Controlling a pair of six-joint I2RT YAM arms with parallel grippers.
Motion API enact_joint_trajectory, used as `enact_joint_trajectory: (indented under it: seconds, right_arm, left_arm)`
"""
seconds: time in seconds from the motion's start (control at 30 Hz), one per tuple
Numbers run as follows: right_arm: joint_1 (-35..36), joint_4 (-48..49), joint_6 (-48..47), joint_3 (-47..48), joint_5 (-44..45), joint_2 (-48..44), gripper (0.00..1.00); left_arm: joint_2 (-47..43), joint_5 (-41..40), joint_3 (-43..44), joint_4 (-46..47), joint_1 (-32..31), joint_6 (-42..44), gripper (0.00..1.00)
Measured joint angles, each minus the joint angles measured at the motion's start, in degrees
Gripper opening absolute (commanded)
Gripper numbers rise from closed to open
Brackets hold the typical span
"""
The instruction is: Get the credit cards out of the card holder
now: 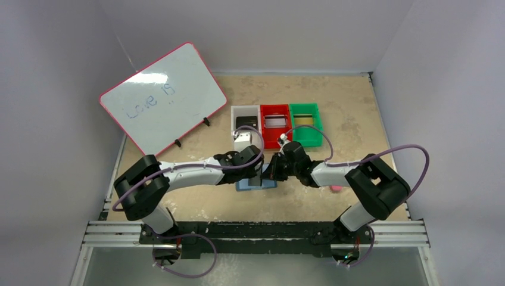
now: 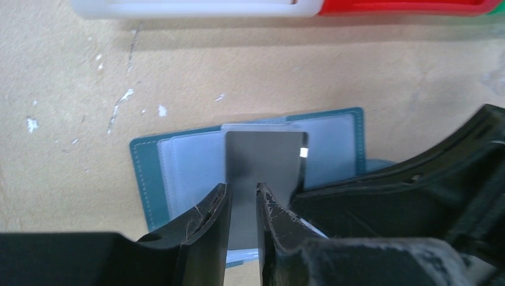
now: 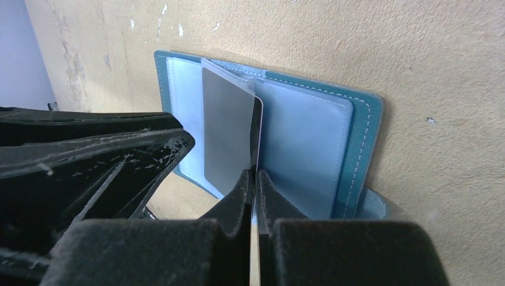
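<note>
The slate-blue card holder (image 1: 255, 185) lies open on the table between both arms; it also shows in the left wrist view (image 2: 149, 173) and the right wrist view (image 3: 363, 137). A silvery-grey credit card (image 2: 262, 158) sticks partway out of a pale blue inner pocket, also seen in the right wrist view (image 3: 229, 137). My right gripper (image 3: 254, 174) is shut on the card's edge. My left gripper (image 2: 241, 189) is low over the holder just in front of the card, jaws slightly apart and empty. Black, silver and gold cards lie in the bins.
White bin (image 1: 245, 109), red bin (image 1: 274, 108) and green bin (image 1: 305, 107) stand in a row behind the holder. A whiteboard (image 1: 164, 95) leans at the back left. A small pink block (image 1: 336, 188) lies by the right arm.
</note>
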Motion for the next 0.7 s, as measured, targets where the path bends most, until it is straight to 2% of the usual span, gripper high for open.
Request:
enact_joint_trajectory:
  seconds: [0.3,0.7]
  right_arm:
    - [0.0,0.1,-0.2,0.0,-0.2,0.0,0.0]
    - [-0.7,0.3,-1.4,-0.3,-1.3,-0.9,0.0]
  left_arm:
    - [2.5,4.3,0.2,2.6,0.0,0.2,0.11]
    - [2.2,-0.9,-3.5,4.9,-0.2,-3.2,0.06]
